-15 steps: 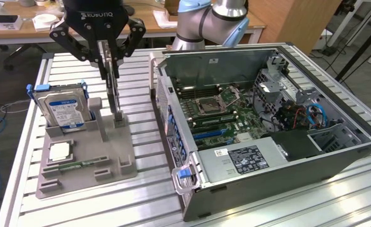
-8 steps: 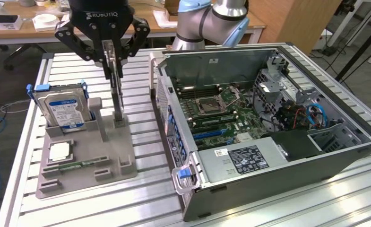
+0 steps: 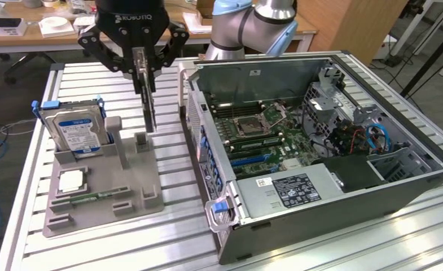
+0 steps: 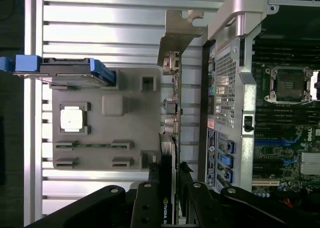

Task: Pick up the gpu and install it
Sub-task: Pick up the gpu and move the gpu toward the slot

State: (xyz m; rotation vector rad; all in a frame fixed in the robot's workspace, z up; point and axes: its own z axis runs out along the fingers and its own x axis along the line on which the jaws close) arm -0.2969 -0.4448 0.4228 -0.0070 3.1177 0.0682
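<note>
Pinched in my gripper, fingers drawn narrow on its upper edge, the gpu hangs upright with its silver bracket at the far end. It is well above the grey holder, near the table's edge on the exterior view's left, where 1 hard drive stands. I judge the pick-up about done, but the card is not yet over the open computer case, so installing is all left.
</note>
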